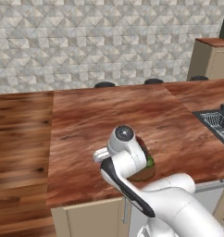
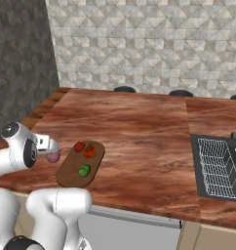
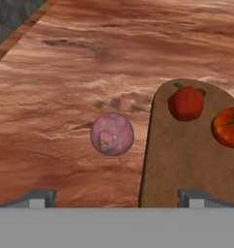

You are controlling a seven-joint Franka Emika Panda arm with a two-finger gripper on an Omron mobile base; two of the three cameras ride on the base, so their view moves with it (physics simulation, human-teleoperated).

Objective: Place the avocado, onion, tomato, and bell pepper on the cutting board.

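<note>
Three of the four vegetables are already lying on the board, so only the onion is left to bring over. Biggest in the scene, the reddish countertop (image 2: 139, 132) is carrying everything, with a sink rack (image 2: 217, 168) set into it well off to the right, away from the work. Next down in size, the cutting board (image 2: 71, 173) is sitting near the counter's front left edge, within easy reach of the arm, which is probably why the loading is happening there. On it, the bell pepper (image 3: 186, 102) is resting at the far end with its green stalk up, the tomato (image 3: 228, 127) is lying just beside it, and the avocado (image 2: 84, 170) is sitting nearer the front edge, apart from the two red ones. These three are spaced out, leaving bare wood along the board's left side for the last piece.

Smaller, the gripper (image 3: 117, 198) is hanging above the counter with its jaws spread about as wide as they go and gripping nothing; it is looking down on the onion, seemingly lining up to straddle it. Smallest, the onion (image 3: 112, 134) is lying on the bare counter just beside the board's left edge, not touching it and not yet between the fingers.
</note>
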